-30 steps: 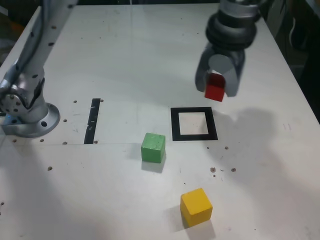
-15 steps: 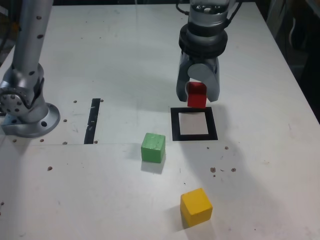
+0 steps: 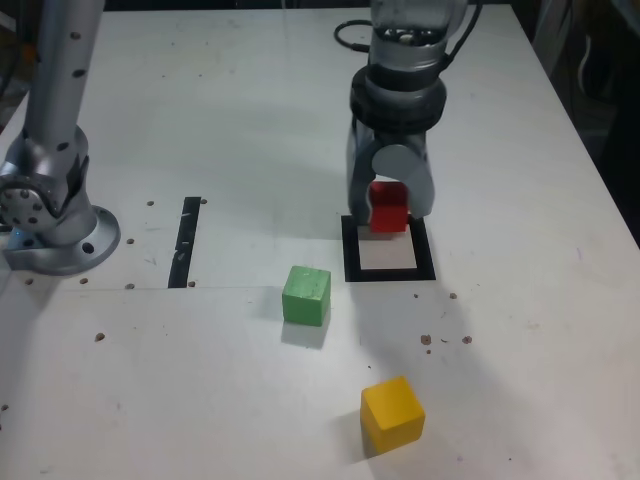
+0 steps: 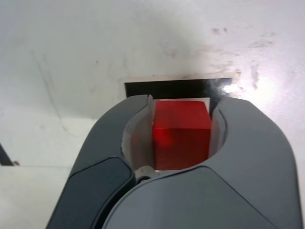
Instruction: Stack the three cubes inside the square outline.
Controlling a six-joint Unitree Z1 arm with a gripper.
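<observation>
My gripper is shut on the red cube and holds it just above the far edge of the black square outline. In the wrist view the red cube sits clamped between both grey fingers, with a strip of the square outline showing beyond it. The green cube rests on the table to the exterior view's left of the outline. Nearer the front edge lies the yellow cube, apart from both.
The arm's grey base stands at the exterior view's left. A short black tape strip lies between the base and the outline. Small screw holes dot the white table. Dark clutter lies past the table's right edge.
The gripper carried the red cube toward the exterior view's left and lower, from right of and behind the outline to just over its far edge. Green and yellow cubes stayed put.
</observation>
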